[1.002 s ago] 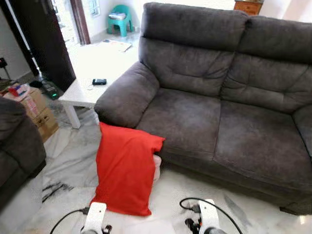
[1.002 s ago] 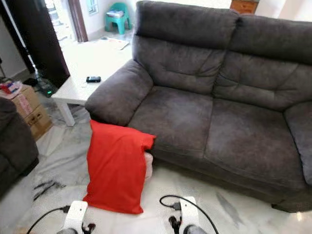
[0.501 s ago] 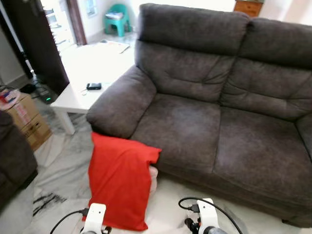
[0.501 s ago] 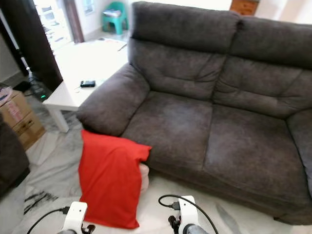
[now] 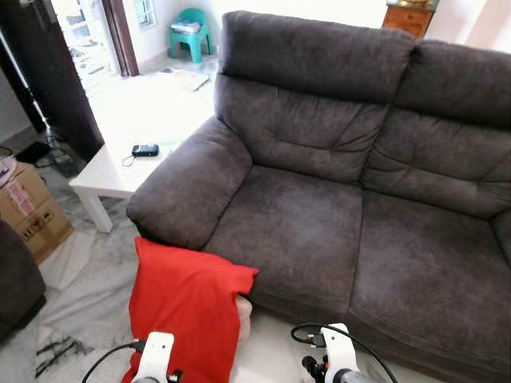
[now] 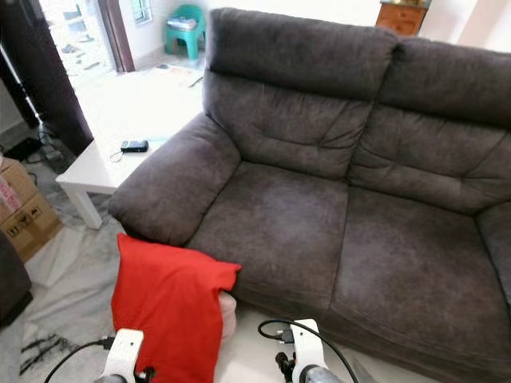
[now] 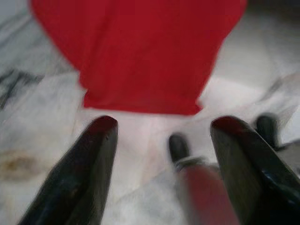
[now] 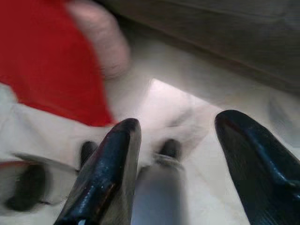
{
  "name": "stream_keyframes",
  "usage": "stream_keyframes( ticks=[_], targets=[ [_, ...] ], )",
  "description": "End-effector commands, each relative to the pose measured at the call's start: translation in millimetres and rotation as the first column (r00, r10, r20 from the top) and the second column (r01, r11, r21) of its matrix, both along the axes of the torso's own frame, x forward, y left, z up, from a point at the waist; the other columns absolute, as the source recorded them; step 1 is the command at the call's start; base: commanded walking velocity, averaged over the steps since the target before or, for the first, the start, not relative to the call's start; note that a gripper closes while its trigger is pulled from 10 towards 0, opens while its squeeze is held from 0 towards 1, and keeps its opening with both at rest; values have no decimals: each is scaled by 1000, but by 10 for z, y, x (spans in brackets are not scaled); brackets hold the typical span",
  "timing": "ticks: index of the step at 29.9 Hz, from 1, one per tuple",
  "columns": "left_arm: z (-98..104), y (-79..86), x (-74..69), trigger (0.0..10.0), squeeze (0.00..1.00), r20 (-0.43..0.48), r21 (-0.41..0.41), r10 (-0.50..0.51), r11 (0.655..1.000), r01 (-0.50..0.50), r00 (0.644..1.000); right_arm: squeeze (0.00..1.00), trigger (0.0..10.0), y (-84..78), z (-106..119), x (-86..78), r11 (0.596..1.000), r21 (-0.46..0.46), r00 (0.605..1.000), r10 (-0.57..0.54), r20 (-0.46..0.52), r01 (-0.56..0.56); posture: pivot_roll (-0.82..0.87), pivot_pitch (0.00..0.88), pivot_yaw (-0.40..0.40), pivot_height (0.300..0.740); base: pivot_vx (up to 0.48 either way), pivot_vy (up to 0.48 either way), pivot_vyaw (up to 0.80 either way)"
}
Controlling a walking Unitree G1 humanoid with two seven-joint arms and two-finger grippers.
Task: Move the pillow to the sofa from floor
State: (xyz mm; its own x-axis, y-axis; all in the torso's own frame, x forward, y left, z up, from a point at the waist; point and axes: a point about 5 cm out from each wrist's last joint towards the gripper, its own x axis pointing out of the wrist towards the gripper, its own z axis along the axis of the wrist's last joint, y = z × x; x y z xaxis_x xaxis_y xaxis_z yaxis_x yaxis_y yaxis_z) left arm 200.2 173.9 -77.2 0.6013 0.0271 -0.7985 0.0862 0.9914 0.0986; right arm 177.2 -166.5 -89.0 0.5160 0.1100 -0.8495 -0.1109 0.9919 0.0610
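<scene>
Since a second ago the robot has moved forward toward the sofa, so the sofa (image 5: 335,183) sits lower and fuller in the eye views and more of the red pillow (image 5: 185,307) falls off the bottom edge; the pillow itself has not shifted. It stands on the marble floor (image 5: 88,279), leaning against the sofa's front just below the left armrest (image 5: 188,187), with a pale pink cushion end (image 8: 101,42) peeping out behind it. The left gripper (image 7: 161,136) hovers above the floor just short of the pillow's lower edge, fingers spread wide and empty. The right gripper (image 8: 180,136) hangs beside it over bare floor near the sofa base, fingers likewise parted and holding nothing. A white low table (image 5: 140,120) with a dark phone (image 5: 145,149) stands beyond the armrest, and a cardboard box (image 5: 28,211) lies further left.
</scene>
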Motion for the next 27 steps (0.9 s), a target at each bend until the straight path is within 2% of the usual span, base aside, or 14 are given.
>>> stream_keyframes(
  ticks=[1, 25, 27],
  targets=[
    [-37, 71, -82, 10000, 0, -25, 11, 20, 1000, -19, 999, 0, 10000, 39, 51, 110, 1000, 1, 999, 20, 34, -20, -24, 0, -47, 740, 259, 0, 800],
    [-37, 74, -82, 10000, 0, -26, 16, 17, 1000, -16, 1000, 0, 10000, 44, 46, 103, 1000, 8, 999, 21, 25, -21, -23, 0, -47, 740, 11, 0, 797],
    [-37, 74, -82, 10000, 0, -25, 16, 18, 1000, -18, 1000, 0, 10000, 42, 43, 96, 1000, 20, 1000, -15, 25, 14, -23, 0, -47, 740, 0, 0, 0]
  ],
)
